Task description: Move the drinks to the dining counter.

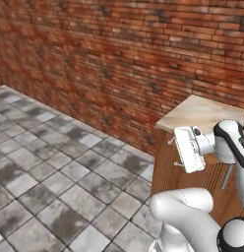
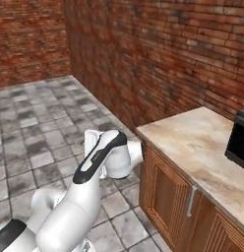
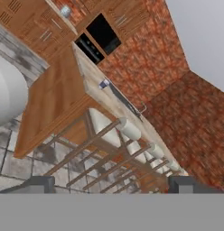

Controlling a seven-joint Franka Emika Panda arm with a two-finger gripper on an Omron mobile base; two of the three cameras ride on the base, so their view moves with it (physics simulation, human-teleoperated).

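Gripper (image 3: pixel 111 184) stands spread wide, empty, since nothing is within reach. A small blue-banded cup (image 3: pixel 104 84) sits far off on the island (image 3: pixel 59 103), beside stools (image 3: pixel 129 128).

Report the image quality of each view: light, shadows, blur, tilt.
Left base view: flat even light, soft blur, no glare on the brick wall. Right base view: marble counter evenly lit, faint shadows. Hand view: rolled steeply, stools slanting; open gripper tips blurry.
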